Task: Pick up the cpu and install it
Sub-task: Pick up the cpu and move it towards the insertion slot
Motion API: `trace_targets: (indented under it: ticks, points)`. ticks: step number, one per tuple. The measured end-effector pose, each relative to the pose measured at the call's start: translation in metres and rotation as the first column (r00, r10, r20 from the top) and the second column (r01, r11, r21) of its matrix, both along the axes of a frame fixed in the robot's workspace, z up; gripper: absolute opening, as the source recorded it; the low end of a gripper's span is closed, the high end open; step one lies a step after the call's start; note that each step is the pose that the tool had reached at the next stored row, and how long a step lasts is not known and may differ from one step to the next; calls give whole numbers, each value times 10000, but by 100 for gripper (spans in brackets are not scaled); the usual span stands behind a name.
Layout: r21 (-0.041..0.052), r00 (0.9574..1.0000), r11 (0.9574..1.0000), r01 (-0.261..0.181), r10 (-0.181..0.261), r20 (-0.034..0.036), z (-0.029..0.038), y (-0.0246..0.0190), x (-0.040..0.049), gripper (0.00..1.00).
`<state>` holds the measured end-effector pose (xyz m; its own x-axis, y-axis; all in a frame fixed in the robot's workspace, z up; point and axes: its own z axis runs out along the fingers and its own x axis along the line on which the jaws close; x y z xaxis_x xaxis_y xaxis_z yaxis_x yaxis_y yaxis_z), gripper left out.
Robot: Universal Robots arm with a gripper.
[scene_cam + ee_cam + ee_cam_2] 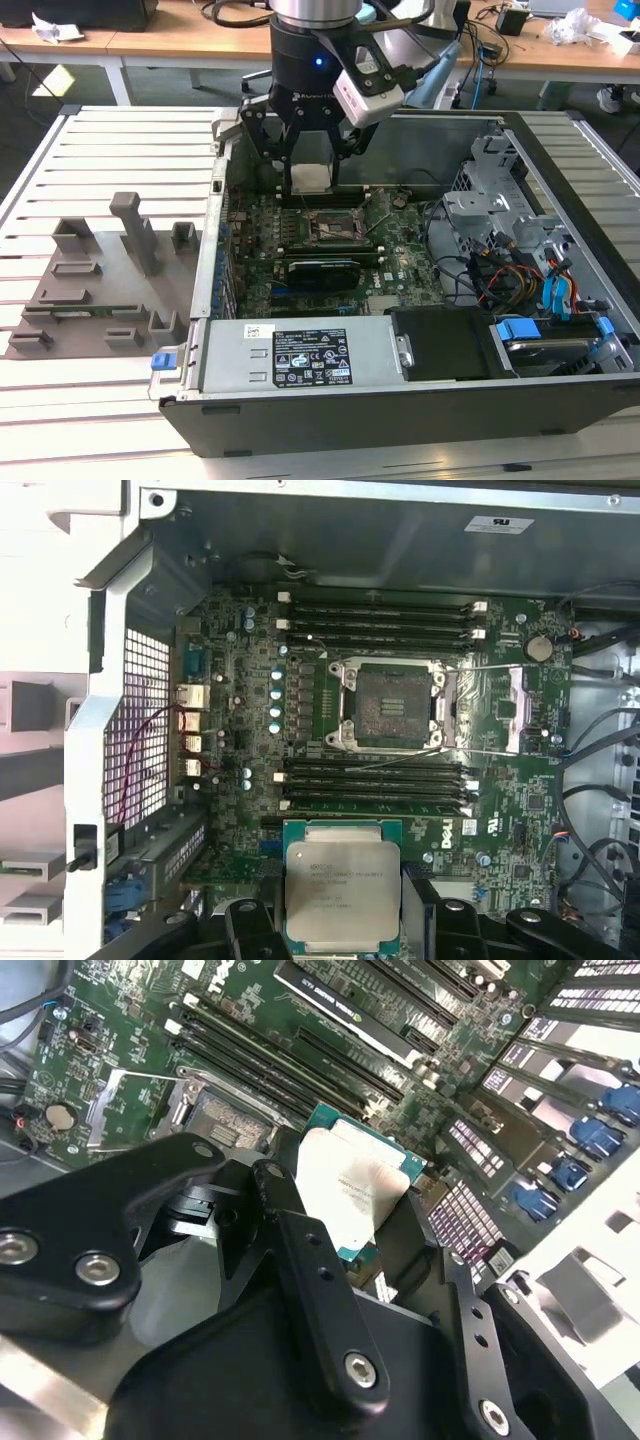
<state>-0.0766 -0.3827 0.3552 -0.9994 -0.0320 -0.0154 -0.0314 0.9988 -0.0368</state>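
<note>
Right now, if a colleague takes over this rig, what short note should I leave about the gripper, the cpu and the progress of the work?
Gripper: shut on the cpu, gripping two opposite edges, metal top plate facing up.
Position: the cpu is in the air above the motherboard, inside the open computer case, and does not touch the cpu socket.
Done: the cpu is picked up. The socket is empty, with its retaining frame open.
Left: the cpu is not yet seated in the socket.
</note>
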Motion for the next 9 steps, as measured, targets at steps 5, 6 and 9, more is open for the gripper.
trace_targets:
  ticks: [5, 6, 9]
  points:
    - [-3, 10000, 10000, 0, 0, 0, -32, 4, 71, 55]
    - [-4, 10000, 10000, 0, 0, -1, -41, 5, 77, 55]
    - [-4, 10000, 10000, -2, 2, -1, -80, 33, 111, 55]
